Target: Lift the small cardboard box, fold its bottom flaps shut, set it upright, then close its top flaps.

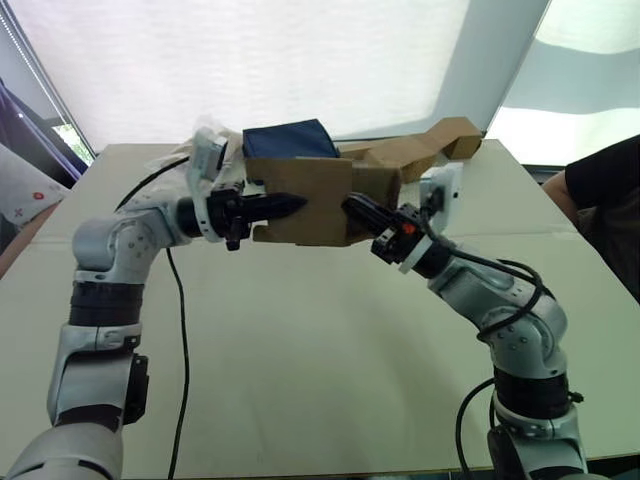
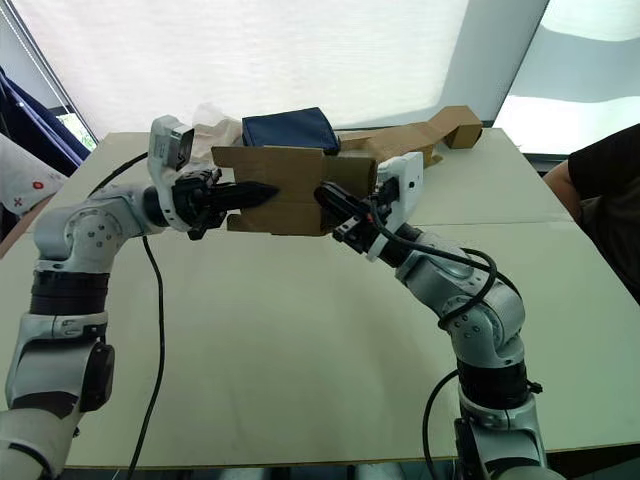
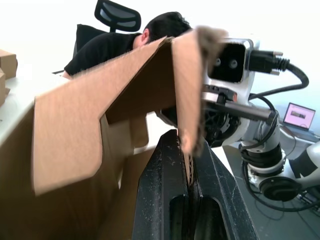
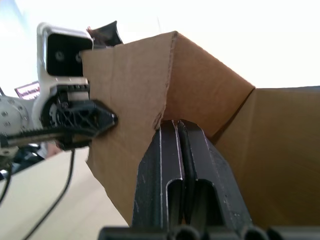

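Note:
The small cardboard box (image 1: 318,190) hangs in the air above the far middle of the table, held between my two arms. My left gripper (image 1: 292,205) reaches in from the left, and its fingers (image 3: 170,190) are shut on the edge of one brown wall. From the right, my right gripper (image 1: 354,208) meets the box's other side, its fingers (image 4: 172,165) pressed together at a crease of the cardboard. A flap (image 3: 65,145) stands open, splayed outward. I cannot tell which end holds the bottom flaps.
A navy blue pouch (image 1: 290,138) lies just behind the box. A cluster of brown cardboard pieces (image 1: 435,142) sits at the back right and a crumpled white bag (image 2: 210,122) at the back left. A person (image 1: 605,195) sits at the table's right edge. The pale table (image 1: 310,380) stretches toward me.

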`<state>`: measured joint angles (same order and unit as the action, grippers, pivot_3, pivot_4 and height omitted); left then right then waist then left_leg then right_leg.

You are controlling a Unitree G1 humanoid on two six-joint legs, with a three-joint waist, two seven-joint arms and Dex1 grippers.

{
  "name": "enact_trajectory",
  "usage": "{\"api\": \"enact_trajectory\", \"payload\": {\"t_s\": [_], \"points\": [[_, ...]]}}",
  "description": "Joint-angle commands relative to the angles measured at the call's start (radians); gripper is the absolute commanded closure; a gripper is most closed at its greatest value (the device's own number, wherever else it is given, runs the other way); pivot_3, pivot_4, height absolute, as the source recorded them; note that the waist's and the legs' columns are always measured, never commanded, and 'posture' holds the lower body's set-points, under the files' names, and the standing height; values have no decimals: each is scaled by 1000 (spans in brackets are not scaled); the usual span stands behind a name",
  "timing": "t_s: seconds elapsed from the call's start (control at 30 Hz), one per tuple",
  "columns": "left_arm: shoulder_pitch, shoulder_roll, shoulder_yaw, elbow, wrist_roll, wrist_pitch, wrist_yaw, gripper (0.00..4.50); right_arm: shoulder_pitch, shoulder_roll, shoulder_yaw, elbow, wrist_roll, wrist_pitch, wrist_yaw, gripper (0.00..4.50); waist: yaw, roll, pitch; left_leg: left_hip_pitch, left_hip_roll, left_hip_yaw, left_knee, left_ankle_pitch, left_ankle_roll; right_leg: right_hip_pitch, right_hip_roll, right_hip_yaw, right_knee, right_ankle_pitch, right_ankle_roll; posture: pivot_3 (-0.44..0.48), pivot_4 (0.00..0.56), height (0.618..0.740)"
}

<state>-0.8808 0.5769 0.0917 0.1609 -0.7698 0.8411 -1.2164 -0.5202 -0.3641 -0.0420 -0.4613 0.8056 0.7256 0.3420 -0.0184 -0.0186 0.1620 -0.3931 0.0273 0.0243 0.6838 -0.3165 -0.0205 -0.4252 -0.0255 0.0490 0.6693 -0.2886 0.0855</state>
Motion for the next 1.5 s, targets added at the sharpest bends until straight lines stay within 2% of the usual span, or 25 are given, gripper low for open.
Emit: {"api": "enact_trajectory", "payload": {"t_s": [0.03,0.17,0.4,0.53,0.7,0.8,1.5], "points": [[-21,5,14,-11,1,-17,2,4500,4,-18,-9,-45,-18,-30,26,4450,-2,0,0,0,0,0,0,0,0,0,0,0,0,0,0,0,150,740],[-16,9,16,-15,-2,-12,2,4500,51,-112,-55,-85,-11,-7,80,4450,1,0,0,0,0,0,0,0,0,0,0,0,0,0,0,0,150,740],[-15,15,16,-20,-9,-5,-1,4500,135,-246,-153,-159,102,61,142,4450,4,0,0,0,0,0,0,0,0,0,0,0,-1,0,0,0,150,740],[-24,14,17,-20,-14,2,-2,4500,218,-299,-115,-186,102,90,182,4450,2,0,0,0,0,0,0,0,0,0,0,0,-1,0,0,0,150,740],[-36,8,18,-32,-29,19,2,4500,207,-259,-1,-117,-85,-11,151,4450,0,0,0,0,0,0,0,0,0,0,2,0,0,0,0,0,150,740],[-36,6,13,-51,-30,27,6,4500,177,-213,12,-67,-149,-79,137,4450,0,0,0,0,0,0,0,0,0,0,2,0,-1,0,0,0,150,740],[-9,7,12,-80,-36,45,8,4500,71,-73,53,-23,-133,-96,196,4450,2,0,0,0,0,0,0,0,0,0,1,0,0,0,0,0,150,740]]}}
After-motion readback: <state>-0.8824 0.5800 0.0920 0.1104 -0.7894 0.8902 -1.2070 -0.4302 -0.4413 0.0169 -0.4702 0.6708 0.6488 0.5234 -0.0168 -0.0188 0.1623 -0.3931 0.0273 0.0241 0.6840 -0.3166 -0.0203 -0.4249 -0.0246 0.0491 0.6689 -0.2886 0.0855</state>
